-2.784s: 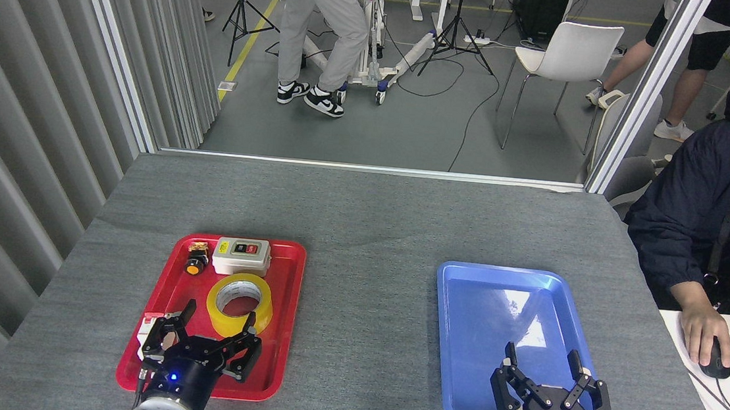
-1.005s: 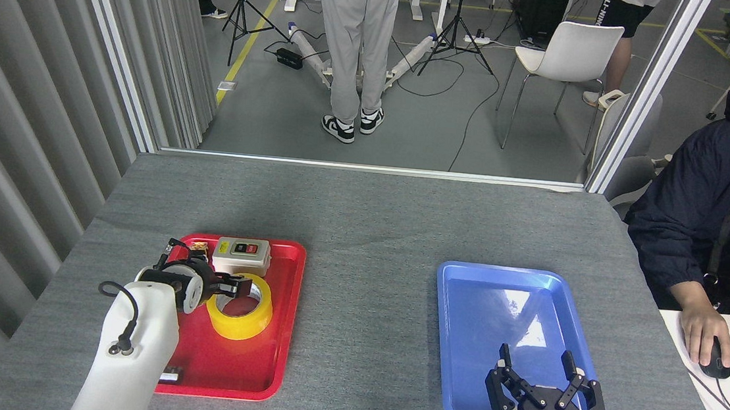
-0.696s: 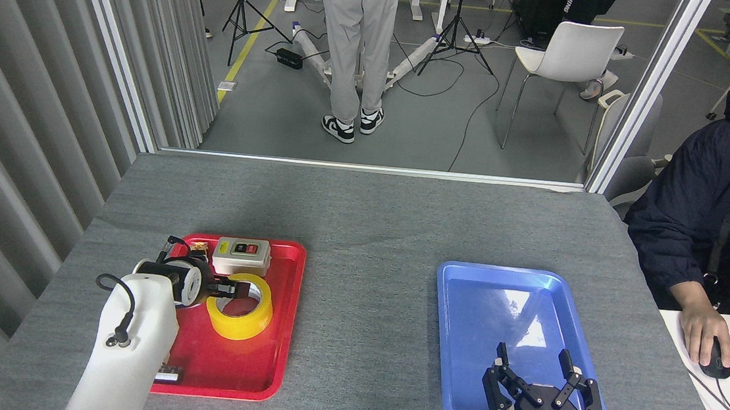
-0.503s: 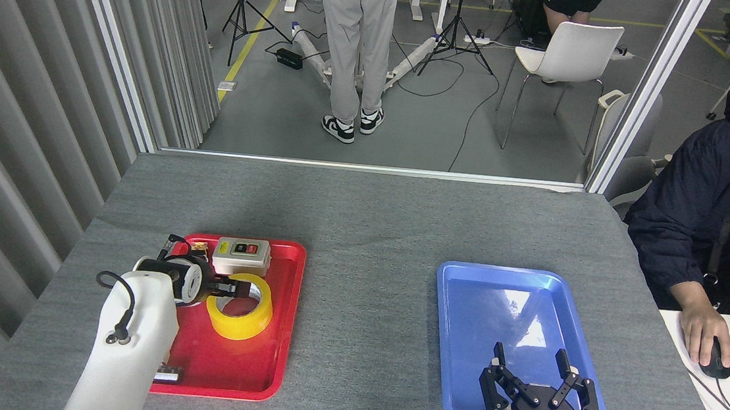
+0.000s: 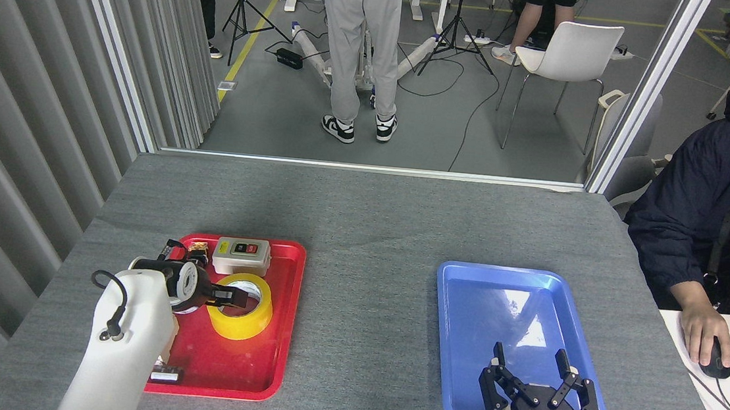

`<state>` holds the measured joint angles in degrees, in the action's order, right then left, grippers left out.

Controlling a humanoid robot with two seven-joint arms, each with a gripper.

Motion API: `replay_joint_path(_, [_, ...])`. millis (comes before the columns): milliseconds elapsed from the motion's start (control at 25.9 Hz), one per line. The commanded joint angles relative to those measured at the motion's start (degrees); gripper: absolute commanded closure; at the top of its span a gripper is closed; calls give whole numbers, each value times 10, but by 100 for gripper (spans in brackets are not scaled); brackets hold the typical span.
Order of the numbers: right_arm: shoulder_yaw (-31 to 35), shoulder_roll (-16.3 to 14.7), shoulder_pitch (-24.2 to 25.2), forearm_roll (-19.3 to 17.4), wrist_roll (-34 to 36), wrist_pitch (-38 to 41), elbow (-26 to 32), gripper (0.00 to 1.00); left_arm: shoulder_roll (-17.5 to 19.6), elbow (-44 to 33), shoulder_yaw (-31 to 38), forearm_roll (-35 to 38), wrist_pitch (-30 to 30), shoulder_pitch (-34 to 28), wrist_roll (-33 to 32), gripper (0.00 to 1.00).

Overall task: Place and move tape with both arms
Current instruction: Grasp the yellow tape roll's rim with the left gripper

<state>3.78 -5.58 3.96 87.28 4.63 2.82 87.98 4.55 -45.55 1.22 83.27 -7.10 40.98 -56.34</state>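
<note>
Tape (image 5: 239,306), yellow roll w/ white core, lies flat in the red tray (image 5: 272,355), roughly mid-tray, just near of a white switch box. Going big to small: grey table (image 5: 370,219) carries both trays, red on the left, blue tray (image 5: 458,345) on the right, well apart. Left arm (image 5: 120,355), white casing, comes up from the near-left edge and bends right over the red tray. Left gripper (image 5: 231,296) points right w/ its fingers at the tape's left rim and over the core hole; can't tell how far open or whether it has a grip, as it's dark and seen side-on. Right gripper (image 5: 537,385) sits at the near end of the blue tray, fingers spread wide, holding nothing, blue light on its base. White switch box (image 5: 241,256) at the far end of the red tray; small black-and-yellow part (image 5: 195,253) left of it. Small flat item (image 5: 165,374) at the tray's near-left corner, partly hidden by the arm.
</note>
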Motion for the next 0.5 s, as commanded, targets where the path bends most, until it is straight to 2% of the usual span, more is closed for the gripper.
replay_joint_path(0, [0, -3, 1, 0, 0, 0, 0, 0, -1, 5, 0, -22, -1, 1, -4, 1])
replay_joint_path(464, [1, -6, 4, -1, 0, 1, -2, 0, -4, 20, -7, -36, -34, 1, 18, 1])
